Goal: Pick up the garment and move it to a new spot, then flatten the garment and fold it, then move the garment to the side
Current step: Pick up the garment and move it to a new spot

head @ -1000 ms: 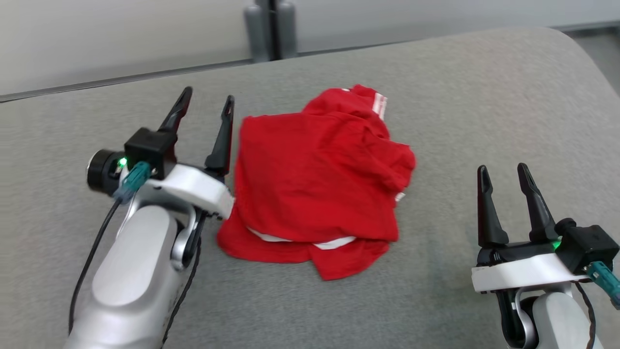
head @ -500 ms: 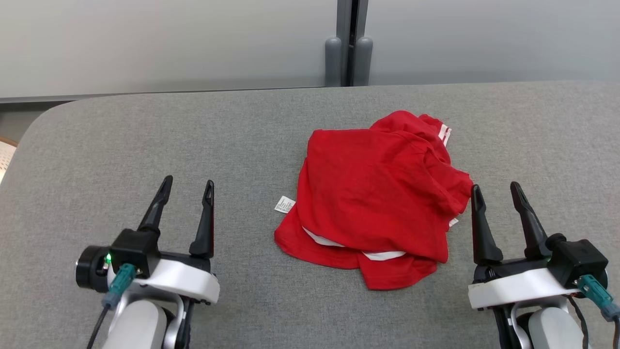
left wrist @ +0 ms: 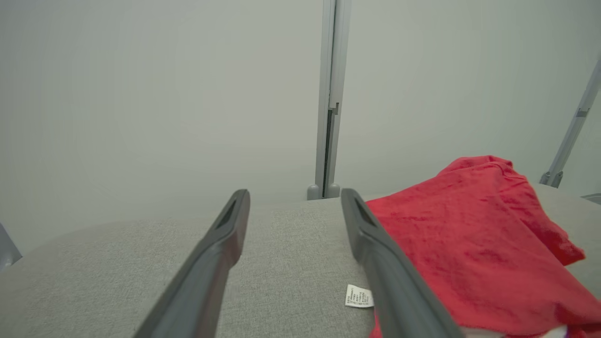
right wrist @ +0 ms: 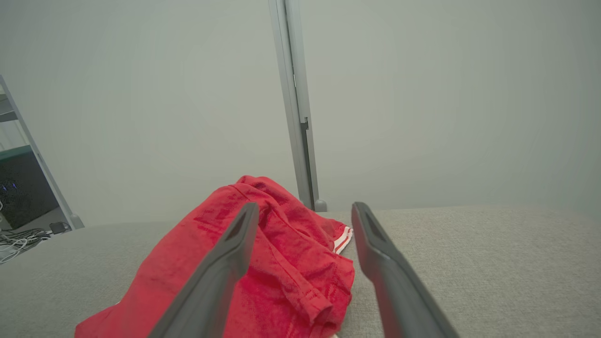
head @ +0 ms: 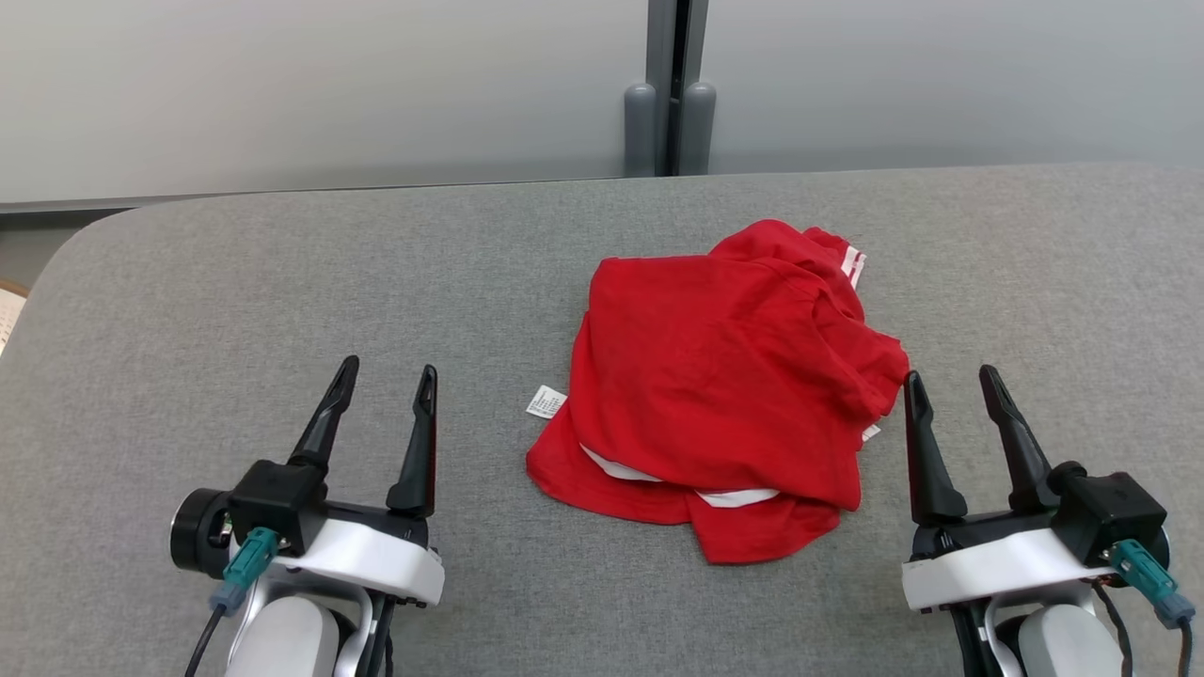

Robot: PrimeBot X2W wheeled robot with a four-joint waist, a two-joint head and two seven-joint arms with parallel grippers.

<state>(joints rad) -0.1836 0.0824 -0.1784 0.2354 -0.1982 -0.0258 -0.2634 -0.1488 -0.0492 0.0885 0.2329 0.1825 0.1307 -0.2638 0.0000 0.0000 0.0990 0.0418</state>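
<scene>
DESK: What had changed on the rounded grey fabric-covered table [head: 282, 282]?

PHOTOGRAPHER: A second before, the robot's left hand [head: 388, 367] had stood hard against the left edge of the crumpled red cotton garment with white trim [head: 724, 395]. It had since drawn back to the near left, apart from the cloth. A small white care label [head: 546, 401] lay uncovered on the table between them. The head camera had swung too, so the garment itself may not have moved.

DESK: And for the job?

PHOTOGRAPHER: The garment lay let go, a little right of the table's middle, bunched and layered rather than flat. By my reading, the smoothing and folding were still to come.

DESK: The hands?

PHOTOGRAPHER: Both were released, fingers spread wide, holding nothing. The left hand stood clear of the cloth. The right hand [head: 949, 373] waited at the near right, its inner fingertip just beside the garment's right edge. Whether it brushed the cloth I could not tell. In the right wrist view, the garment lay ahead and to the left of those fingers.
</scene>
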